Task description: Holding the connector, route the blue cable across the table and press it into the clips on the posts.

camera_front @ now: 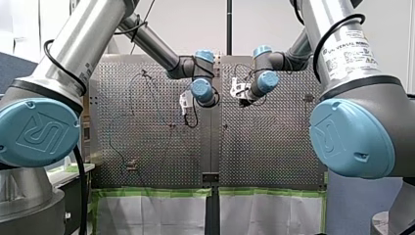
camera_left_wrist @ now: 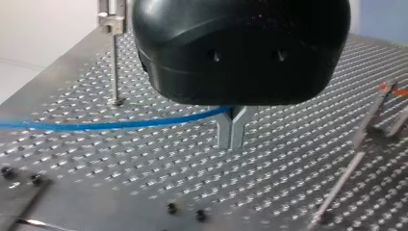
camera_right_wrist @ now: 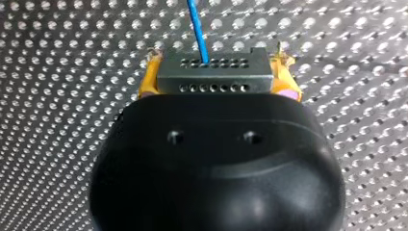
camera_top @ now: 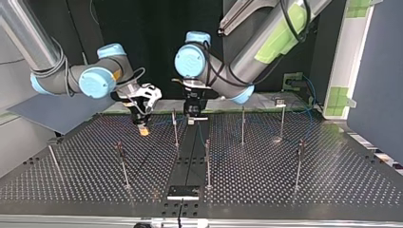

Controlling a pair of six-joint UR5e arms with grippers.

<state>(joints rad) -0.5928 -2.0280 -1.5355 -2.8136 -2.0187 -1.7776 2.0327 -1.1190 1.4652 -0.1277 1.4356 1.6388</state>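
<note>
Left hand and right hand both clamped, low, close together.

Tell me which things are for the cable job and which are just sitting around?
For the job: blue cable, connector, posts, left hand, right hand.
Just sitting around: black block, green tape, grey panel.

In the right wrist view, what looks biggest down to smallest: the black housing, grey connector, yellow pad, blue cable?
1. black housing of my right tool, though it is nearest the camera.
2. grey connector.
3. yellow pad and blue cable: both slim slivers, too alike to rank.
</note>
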